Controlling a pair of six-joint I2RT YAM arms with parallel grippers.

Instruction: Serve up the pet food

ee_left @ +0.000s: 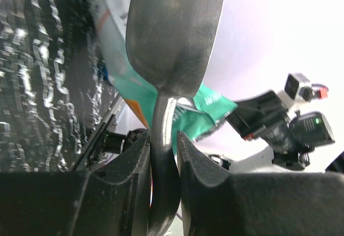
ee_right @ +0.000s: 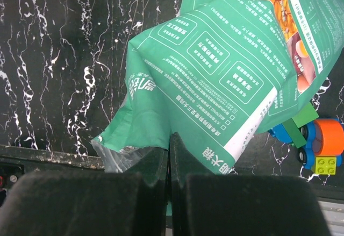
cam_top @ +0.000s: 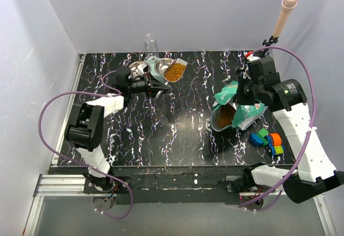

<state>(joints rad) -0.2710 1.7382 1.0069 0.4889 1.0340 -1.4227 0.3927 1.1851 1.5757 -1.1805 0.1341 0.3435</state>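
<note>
Left end effector [ee_left: 164, 155] clamping scoop [ee_left: 172, 31], pet food [cam_top: 174, 72] pointing far-right, right end effector [ee_right: 170, 155] pinching bag [ee_right: 215, 74]

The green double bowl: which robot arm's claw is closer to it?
Left. The left gripper, clamping the scoop, is right beside the bowl; the right gripper is across the table, clamped on the food bag.

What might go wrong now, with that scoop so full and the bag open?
The left jaws hold the scoop only by its thin handle; if it twists, its heaped kibble may scatter beside the double bowl. The right jaws pinch just an edge of the bag; it could slip and spill from its open mouth.
</note>
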